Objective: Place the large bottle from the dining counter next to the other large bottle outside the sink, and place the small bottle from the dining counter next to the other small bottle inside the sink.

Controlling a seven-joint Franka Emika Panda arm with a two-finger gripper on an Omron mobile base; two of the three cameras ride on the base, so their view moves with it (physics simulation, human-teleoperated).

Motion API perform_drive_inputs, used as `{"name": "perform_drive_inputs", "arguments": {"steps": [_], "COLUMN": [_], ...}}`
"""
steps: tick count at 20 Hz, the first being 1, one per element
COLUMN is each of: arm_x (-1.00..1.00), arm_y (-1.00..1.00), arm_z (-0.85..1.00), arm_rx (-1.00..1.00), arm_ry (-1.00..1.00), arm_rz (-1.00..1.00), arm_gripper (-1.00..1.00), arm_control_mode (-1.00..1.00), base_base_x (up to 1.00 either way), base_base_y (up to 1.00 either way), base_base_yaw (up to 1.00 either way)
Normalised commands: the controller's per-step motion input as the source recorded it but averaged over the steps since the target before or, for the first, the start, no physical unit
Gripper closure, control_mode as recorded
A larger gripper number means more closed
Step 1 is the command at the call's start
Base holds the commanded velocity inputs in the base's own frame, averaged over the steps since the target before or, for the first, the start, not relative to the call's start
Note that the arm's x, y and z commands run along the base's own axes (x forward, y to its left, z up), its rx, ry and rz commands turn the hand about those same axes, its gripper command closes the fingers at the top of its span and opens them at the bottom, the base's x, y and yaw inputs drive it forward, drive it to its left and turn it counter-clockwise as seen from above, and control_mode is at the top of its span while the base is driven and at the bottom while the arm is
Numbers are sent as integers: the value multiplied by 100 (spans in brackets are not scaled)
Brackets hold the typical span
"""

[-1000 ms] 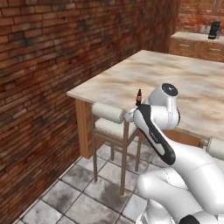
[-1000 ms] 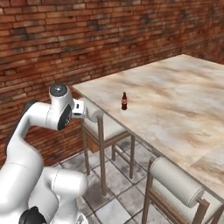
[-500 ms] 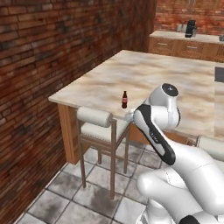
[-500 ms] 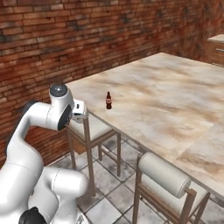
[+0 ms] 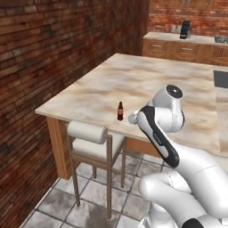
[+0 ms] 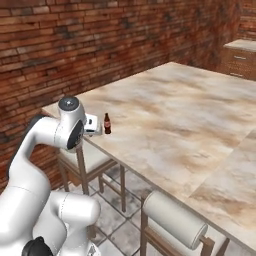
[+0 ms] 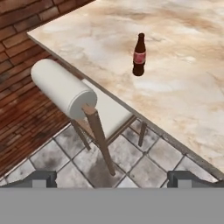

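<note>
I have the tool spread wide, nothing between its tips, touching nothing. In the hand view the two dark fingertips sit far apart at the bottom, over the tiled floor just off the desk's edge.

The desk is the long beige marble-patterned dining counter with honey-brown wood sides. One small bottle stands upright on it, close to the near edge and toward the corner by the brick wall. From the right base view the same bottle stands just past the arm's wrist, apart from it.

The bottle looks dark brown, with a slim neck, a dark cap and a reddish label band around its middle. I cannot read the label.

A wooden stool with a pale cushion and a rolled white backrest is tucked under the desk's near edge, below the bottle. A second stool shows further along that edge in the right base view.

Far across the room, a cabinet counter runs along the back wall with a dark appliance on top. A dark panel shows at the desk's far right edge; I cannot tell what it is.
</note>
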Motion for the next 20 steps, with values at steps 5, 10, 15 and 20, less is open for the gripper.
{"name": "perform_drive_inputs", "arguments": {"steps": [5,10,15,20], "arm_x": [0,0,0,0], "arm_y": [0,0,0,0], "arm_z": [0,0,0,0], "arm_rx": [0,0,0,0], "arm_ry": [0,0,0,0], "arm_rz": [0,0,0,0], "arm_gripper": [-100,-100,-100,-100], "arm_control_mode": [100,100,100,100], "base_base_x": [44,41,43,33], "base_base_y": [4,11,26,47], "base_base_yaw": [-1,0,0,0]}}
